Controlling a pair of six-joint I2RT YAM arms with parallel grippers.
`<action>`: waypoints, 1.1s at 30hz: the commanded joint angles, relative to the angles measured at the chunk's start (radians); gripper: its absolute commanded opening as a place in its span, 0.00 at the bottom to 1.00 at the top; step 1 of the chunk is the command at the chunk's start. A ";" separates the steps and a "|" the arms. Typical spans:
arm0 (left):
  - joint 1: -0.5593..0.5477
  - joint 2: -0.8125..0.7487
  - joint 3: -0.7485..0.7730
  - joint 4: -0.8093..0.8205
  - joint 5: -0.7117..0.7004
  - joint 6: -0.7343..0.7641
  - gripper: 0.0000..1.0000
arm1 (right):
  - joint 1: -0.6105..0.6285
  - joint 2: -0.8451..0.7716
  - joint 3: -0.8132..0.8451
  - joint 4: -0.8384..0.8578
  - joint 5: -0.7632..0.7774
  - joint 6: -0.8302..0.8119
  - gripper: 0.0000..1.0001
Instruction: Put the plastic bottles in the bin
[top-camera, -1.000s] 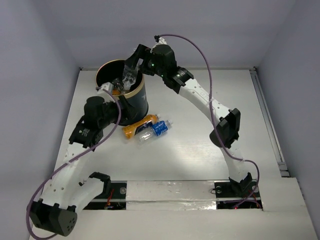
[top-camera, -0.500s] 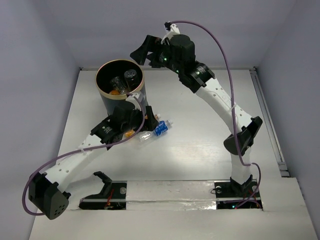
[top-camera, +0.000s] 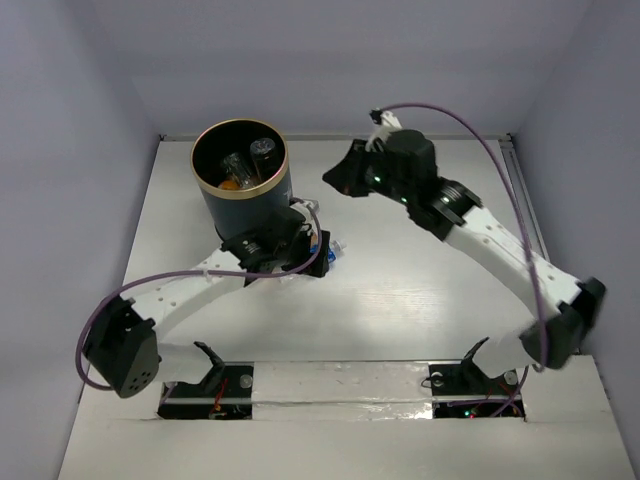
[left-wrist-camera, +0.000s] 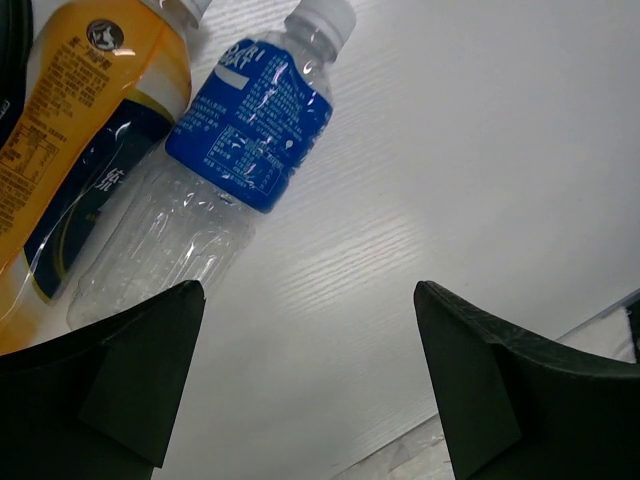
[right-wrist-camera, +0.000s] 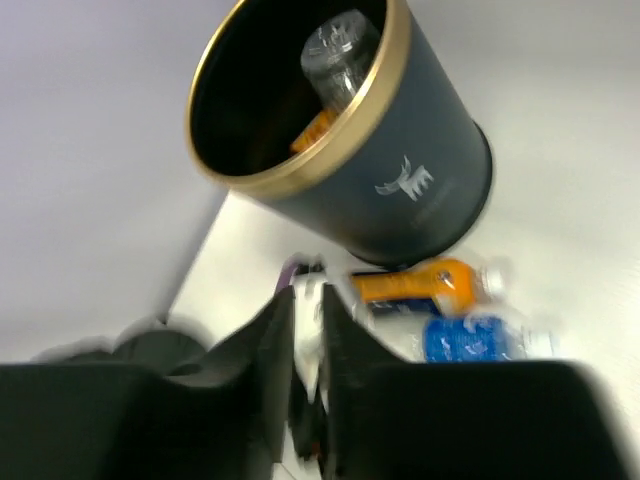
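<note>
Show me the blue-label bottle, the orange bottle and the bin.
blue-label bottle (left-wrist-camera: 255, 120): left wrist view, on its label.
orange bottle (left-wrist-camera: 90, 110): left wrist view, on its body.
bin (right-wrist-camera: 420, 190): right wrist view, on its outer wall.

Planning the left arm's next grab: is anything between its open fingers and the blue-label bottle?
Nothing visible. In the left wrist view, only bare table lies between the open left gripper and the blue-label bottle. The orange bottle lies alongside it, off the path.

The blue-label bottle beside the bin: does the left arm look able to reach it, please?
Probably yes: the left gripper hangs open close to the blue-label bottle, nothing between them, though the orange bottle lies right beside it.
</note>
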 joint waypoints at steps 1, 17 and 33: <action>-0.007 0.039 0.065 -0.033 -0.022 0.064 0.85 | -0.024 -0.243 -0.181 0.148 0.026 0.007 0.26; -0.007 0.286 0.194 -0.024 -0.033 0.166 0.85 | -0.033 -0.854 -0.873 0.093 0.010 0.151 0.84; -0.071 0.392 0.128 0.041 0.070 0.052 0.75 | -0.033 -0.775 -0.781 0.035 0.026 0.124 0.97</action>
